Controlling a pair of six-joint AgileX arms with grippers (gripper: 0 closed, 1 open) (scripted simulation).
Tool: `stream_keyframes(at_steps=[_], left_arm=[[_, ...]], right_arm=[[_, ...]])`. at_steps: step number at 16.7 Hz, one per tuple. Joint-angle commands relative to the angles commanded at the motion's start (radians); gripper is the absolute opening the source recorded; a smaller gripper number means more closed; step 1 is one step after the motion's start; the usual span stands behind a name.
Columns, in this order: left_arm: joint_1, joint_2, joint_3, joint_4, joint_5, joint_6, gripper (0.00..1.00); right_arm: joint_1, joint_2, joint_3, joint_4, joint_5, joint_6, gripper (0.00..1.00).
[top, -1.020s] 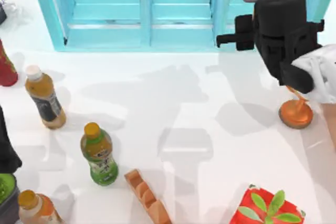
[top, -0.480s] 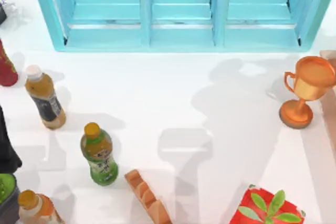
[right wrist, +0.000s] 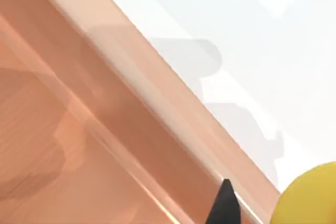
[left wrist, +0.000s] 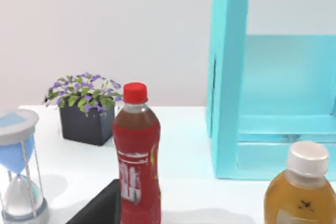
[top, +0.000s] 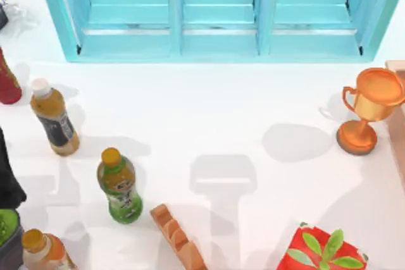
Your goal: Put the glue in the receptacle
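No lettering, brand, number or sign can be read anywhere on the table. The green label of the orange-capped drink bottle point(top: 120, 189), the dark label of the white-capped amber tea bottle point(top: 55, 122) and the white-printed band on the red-capped red soda bottle point(left wrist: 137, 167) carry only marks too blurred to make out as words. The red box printed with green leaves point(top: 324, 248) shows a leaf pattern and no text.
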Motion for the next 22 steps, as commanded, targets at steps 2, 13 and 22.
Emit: stream_keyframes(at_steps=[2,13,22], left_arm=[[0.000,0.000,0.000,0.000,0.000,0.000,1.00],[0.000,0.000,0.000,0.000,0.000,0.000,1.00],[0.000,0.000,0.000,0.000,0.000,0.000,1.00]], right_arm=[[-0.069,-0.008,0.008,-0.103,-0.092,-0.112,0.00],[-0.411,0.063,-0.069,-0.793,-0.661,-0.676,0.00],[-0.457,0.062,-0.097,-0.857,-0.717,-0.725,0.00]])
